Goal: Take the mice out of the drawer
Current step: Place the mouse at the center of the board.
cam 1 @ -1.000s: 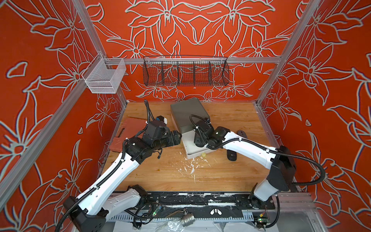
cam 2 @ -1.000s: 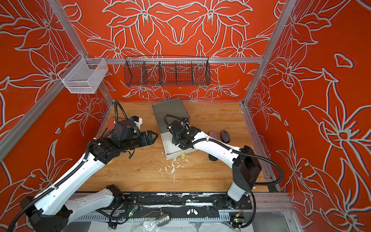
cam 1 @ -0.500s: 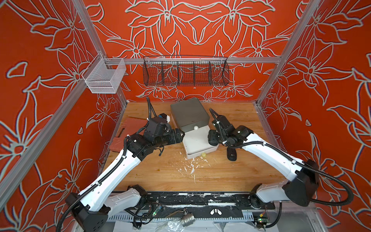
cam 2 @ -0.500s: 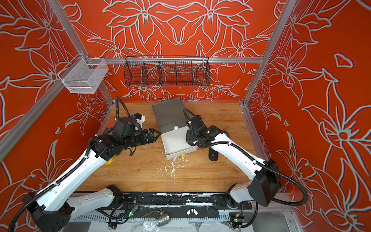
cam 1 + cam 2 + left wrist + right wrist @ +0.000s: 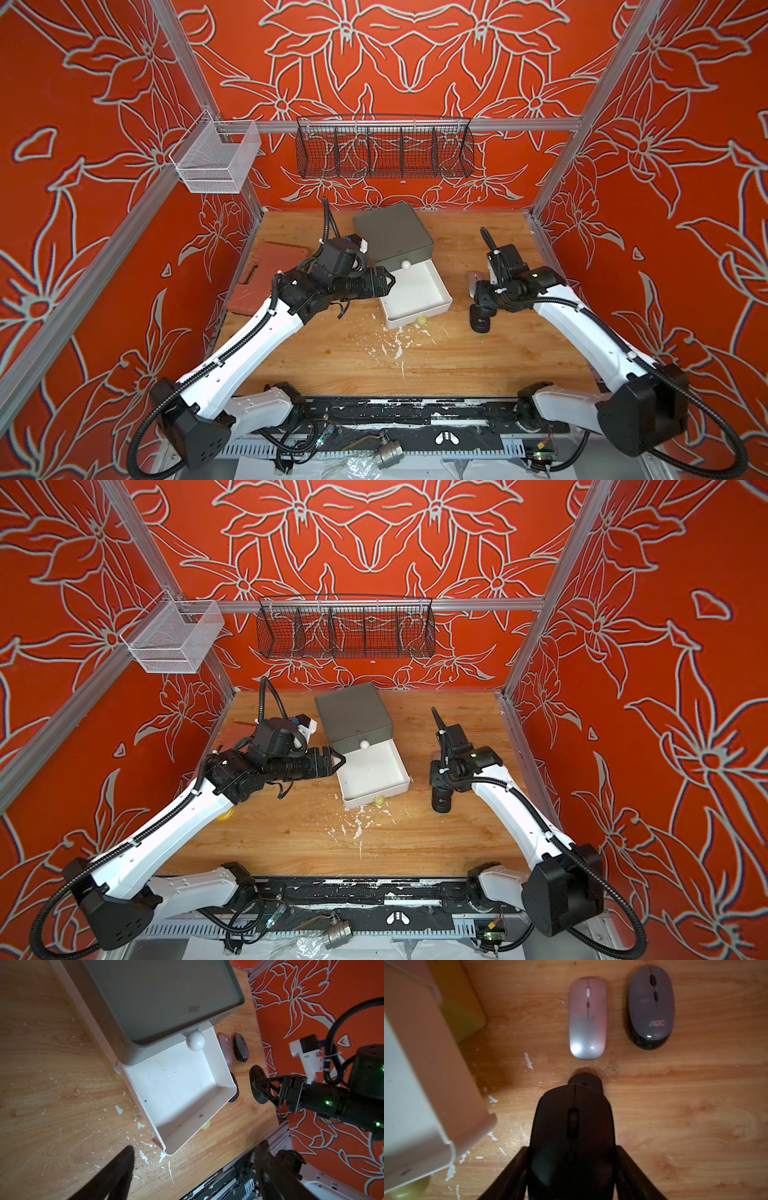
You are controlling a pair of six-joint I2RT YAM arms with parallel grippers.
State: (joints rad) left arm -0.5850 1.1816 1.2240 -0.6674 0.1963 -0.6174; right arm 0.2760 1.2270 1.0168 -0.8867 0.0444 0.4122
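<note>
1. Wooden worktop (image 5: pixel 478 357), flecked with white chips.
2. Grey cabinet (image 5: pixel 392 237) with its white drawer (image 5: pixel 415 291) pulled out.
3. The left tool (image 5: pixel 390 282), jaws spread, just beside the drawer.
4. The right tool (image 5: pixel 572 1153), pinching a black mouse (image 5: pixel 572 1118), right of the drawer.
5. On the worktop there: pink mouse (image 5: pixel 588 1018) beside grey mouse (image 5: pixel 651 1005); second black mouse (image 5: pixel 584 1079) under the held one.

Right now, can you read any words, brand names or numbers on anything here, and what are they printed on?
"AOC": pale letters on the dark grey mouse.
A small dark mark on the grey box top: too blurred to read.
The pink mouse and the black mouse in the right claw: no writing visible.
</note>
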